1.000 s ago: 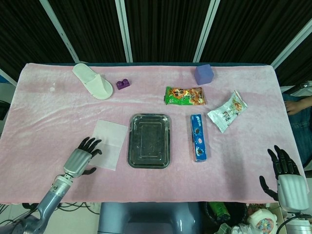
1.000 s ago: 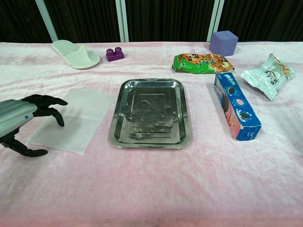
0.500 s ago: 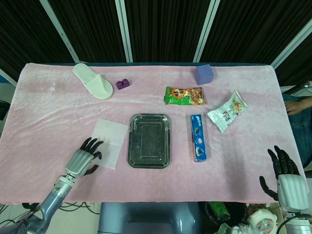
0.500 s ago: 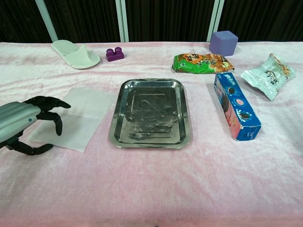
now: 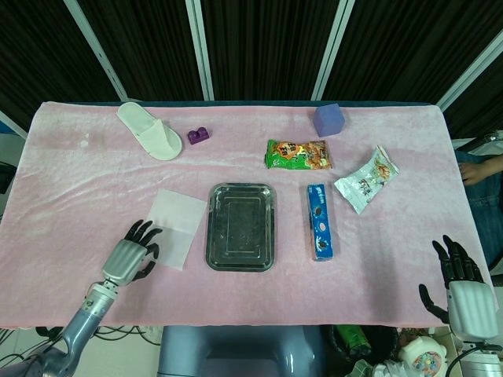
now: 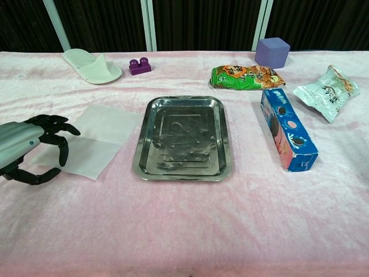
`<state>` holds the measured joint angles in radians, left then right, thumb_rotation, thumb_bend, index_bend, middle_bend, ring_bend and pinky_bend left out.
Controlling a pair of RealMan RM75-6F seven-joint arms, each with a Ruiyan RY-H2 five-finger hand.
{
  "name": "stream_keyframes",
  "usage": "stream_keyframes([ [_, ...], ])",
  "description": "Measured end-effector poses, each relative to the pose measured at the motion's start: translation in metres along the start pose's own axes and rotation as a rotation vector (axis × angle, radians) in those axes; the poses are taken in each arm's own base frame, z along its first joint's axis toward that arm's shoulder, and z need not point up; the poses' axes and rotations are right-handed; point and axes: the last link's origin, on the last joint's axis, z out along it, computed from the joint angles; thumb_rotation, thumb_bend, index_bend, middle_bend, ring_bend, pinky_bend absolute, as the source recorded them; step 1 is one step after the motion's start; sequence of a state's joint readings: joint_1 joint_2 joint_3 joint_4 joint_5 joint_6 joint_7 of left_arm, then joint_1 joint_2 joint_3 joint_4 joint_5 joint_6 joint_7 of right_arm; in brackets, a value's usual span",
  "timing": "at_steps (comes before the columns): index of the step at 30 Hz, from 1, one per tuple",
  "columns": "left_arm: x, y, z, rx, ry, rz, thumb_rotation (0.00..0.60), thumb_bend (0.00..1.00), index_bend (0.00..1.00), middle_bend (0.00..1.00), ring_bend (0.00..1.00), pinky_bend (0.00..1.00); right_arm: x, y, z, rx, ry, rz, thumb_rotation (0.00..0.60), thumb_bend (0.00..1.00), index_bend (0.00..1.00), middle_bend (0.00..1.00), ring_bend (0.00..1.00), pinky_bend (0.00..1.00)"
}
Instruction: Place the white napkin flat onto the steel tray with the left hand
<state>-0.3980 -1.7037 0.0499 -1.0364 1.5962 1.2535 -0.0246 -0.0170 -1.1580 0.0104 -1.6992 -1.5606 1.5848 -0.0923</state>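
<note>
The white napkin (image 6: pixel 95 138) lies flat on the pink cloth, just left of the empty steel tray (image 6: pixel 222 167). My left hand (image 6: pixel 26 150) is at the napkin's near-left corner, which shows between its fingers and thumb. Its fingers (image 6: pixel 57 144) curl down over that edge with the thumb below them. I cannot tell whether the napkin is pinched. From the head view, the left hand (image 5: pixel 130 255) overlaps the napkin (image 5: pixel 177 220) beside the tray (image 5: pixel 212 259). My right hand (image 5: pixel 462 287) hangs off the table's near right corner with fingers spread, holding nothing.
A blue cookie box (image 6: pixel 287 130) lies right of the tray, and a green snack bag (image 6: pixel 245 77) behind it. A white snack bag (image 6: pixel 326 92), purple cube (image 6: pixel 272 52), purple brick (image 6: pixel 139 66) and white slipper (image 6: pixel 92 66) sit further off.
The left hand's fingers have curled further down onto the napkin's near-left corner. The napkin's near edge has drawn in slightly. The right hand has not moved.
</note>
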Motion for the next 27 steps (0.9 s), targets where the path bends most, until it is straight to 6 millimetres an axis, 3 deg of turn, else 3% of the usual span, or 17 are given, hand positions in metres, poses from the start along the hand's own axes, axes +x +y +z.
stream_keyframes([
  [13, 0.023, 0.013, 0.02, 0.032, 0.058, -0.108, 0.6, 0.48, 0.56, 0.17, 0.0, 0.0, 0.0, 0.001, -0.001, -0.006, -0.01, 0.003, 0.6, 0.31, 0.0, 0.0, 0.05, 0.16],
  [27, 0.079, 0.045, 0.056, 0.104, 0.198, -0.219, 0.6, 0.48, 0.57, 0.18, 0.0, 0.0, -0.001, 0.001, -0.001, -0.013, -0.024, -0.002, 0.6, 0.31, 0.0, 0.0, 0.05, 0.16],
])
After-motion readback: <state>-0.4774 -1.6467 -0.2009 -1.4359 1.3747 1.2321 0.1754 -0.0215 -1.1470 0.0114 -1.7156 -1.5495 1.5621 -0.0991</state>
